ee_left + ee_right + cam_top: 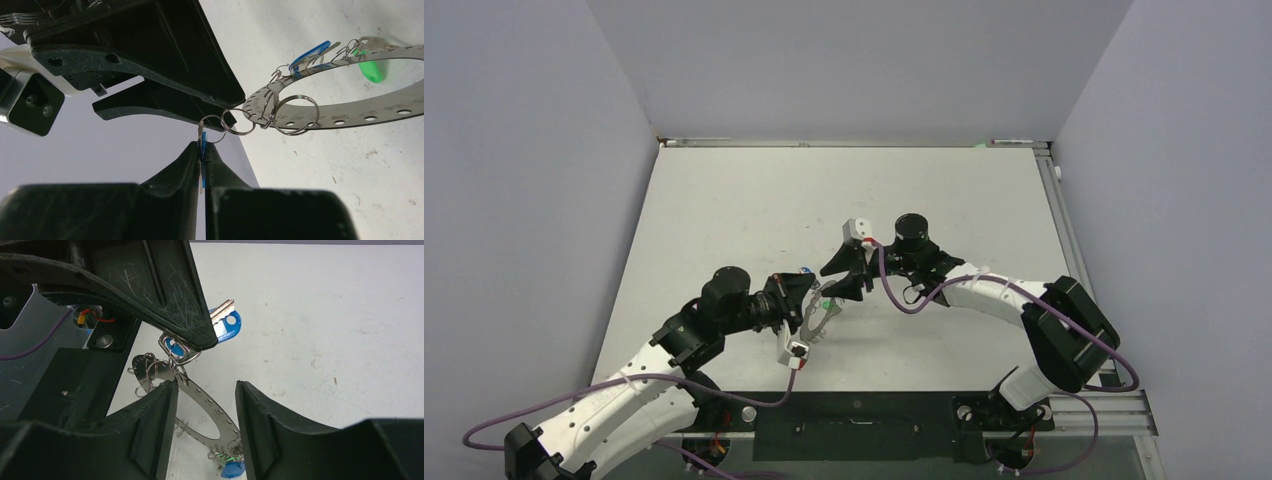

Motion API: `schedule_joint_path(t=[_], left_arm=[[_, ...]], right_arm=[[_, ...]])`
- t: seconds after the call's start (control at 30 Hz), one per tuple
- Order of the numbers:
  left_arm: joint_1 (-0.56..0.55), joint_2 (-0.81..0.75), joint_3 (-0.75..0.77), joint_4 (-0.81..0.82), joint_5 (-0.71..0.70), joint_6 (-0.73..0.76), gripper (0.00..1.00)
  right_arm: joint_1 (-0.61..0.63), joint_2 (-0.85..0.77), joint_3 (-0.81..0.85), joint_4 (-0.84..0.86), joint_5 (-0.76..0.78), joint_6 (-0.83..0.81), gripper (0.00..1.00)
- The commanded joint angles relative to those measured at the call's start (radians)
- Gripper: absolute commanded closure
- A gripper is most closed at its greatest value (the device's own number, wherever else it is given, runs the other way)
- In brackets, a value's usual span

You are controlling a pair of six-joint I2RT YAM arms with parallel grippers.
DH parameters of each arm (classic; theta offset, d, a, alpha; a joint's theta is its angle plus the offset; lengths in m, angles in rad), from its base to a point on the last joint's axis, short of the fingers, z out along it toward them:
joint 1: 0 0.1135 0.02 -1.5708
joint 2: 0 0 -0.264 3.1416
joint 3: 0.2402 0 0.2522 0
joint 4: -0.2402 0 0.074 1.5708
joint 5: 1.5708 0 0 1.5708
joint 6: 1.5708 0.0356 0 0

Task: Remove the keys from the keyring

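The keyring [350, 116], a flat silver ring with small wire loops, hangs tilted above the table between both grippers. It also shows in the top view [818, 320] and the right wrist view [210, 405]. My left gripper [203, 150] is shut on a blue-headed key [227, 324], seen edge-on and linked to the ring by wire loops [235, 122]. A second blue key [310, 54] and a green key [372, 70] hang from the ring's far side. My right gripper [206, 390] is open, its fingers on either side of the ring's band and not gripping it.
The white table [754, 200] has a metal rail along its right edge [1064, 220]. Grey walls stand on the left, back and right. The two grippers [829, 290] sit almost tip to tip near the table's middle front.
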Motion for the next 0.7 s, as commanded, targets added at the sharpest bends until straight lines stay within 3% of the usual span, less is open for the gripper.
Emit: schedule_joint_path(t=[0.0, 0.3, 0.5, 0.67], left_arm=[[0.004, -0.01, 0.013, 0.035, 0.041, 0.018, 1.0], [0.005, 0.01, 0.036, 0.026, 0.021, -0.014, 1.0], [0.006, 0.011, 0.036, 0.028, 0.009, -0.034, 1.0], [0.011, 0.01, 0.043, 0.033, -0.018, -0.089, 1.0]], right_arm=[[0.023, -0.035, 0.036, 0.037, -0.042, -0.02, 0.57], [0.036, -0.033, 0.043, 0.034, -0.038, -0.02, 0.68], [0.041, -0.037, 0.041, 0.031, -0.026, -0.02, 0.94], [0.032, -0.037, 0.041, 0.003, -0.005, -0.034, 0.95]])
